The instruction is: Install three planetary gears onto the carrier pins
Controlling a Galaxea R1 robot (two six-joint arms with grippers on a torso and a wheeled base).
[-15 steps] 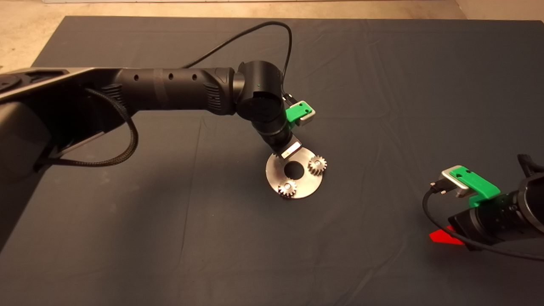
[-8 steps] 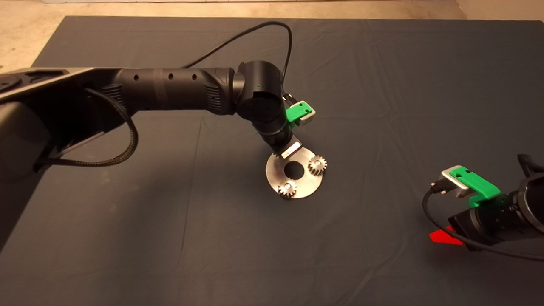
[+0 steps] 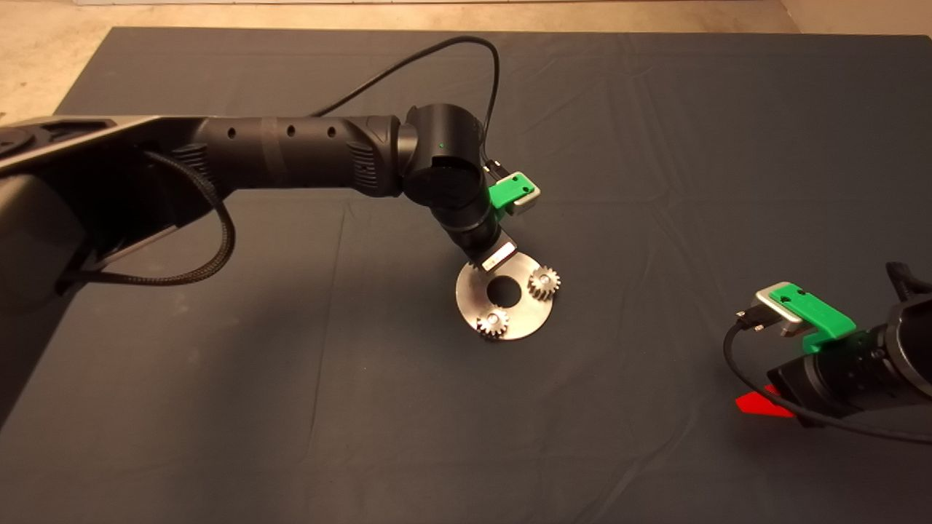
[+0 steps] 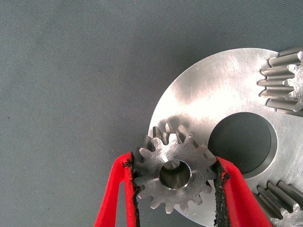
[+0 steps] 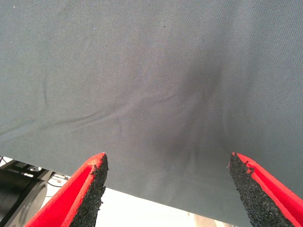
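Dark mat [image 3: 655, 145], left end effector [image 4: 176, 189] clamped on gear [image 4: 175, 172], right end effector [image 5: 168, 189] apart.

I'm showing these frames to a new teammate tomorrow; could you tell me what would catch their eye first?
Near the mat's middle, the silver disc already carries two seated gears on its pins. The left gripper has its jaws closed on the third gear, held over the disc's edge with a pin showing through its bore. The right gripper waits open at the mat's lower right edge.

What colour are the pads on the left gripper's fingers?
Black, on red fingers; the left wrist view shows it best.
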